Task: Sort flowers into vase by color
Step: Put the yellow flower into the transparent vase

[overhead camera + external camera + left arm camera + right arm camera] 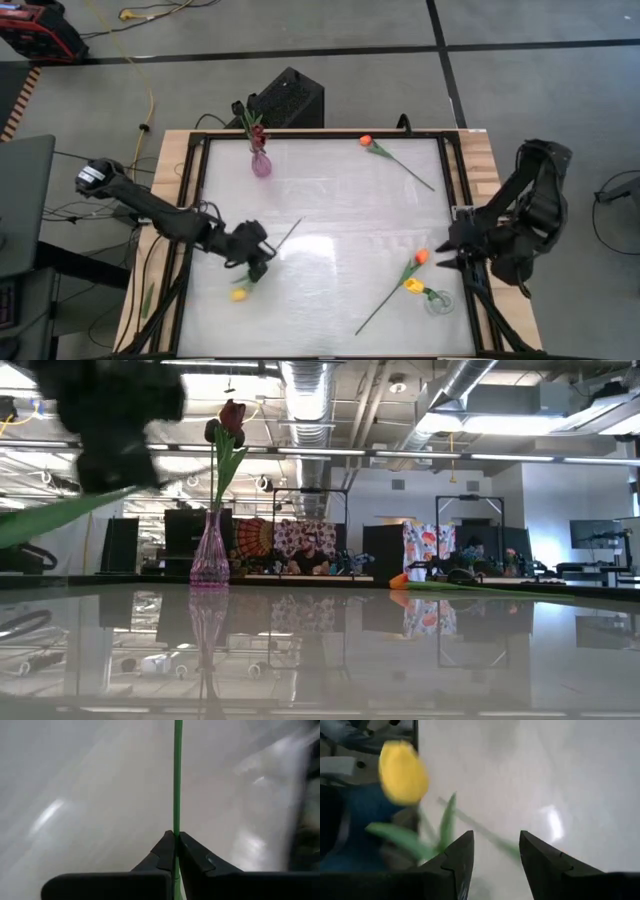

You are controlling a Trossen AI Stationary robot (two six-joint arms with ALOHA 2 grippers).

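Pinching a yellow tulip's stem [176,785] with our left end effector [176,851], right end effector [495,851] apart; only the pink vase [261,164] is holding red tulips [254,122], orange ones are lying loose.

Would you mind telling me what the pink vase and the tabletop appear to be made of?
Pink vase: likely tinted glass or clear plastic, since light passes through it. Tabletop: a glossy white sheet, material unclear; it mirrors the vase and room in the low view.
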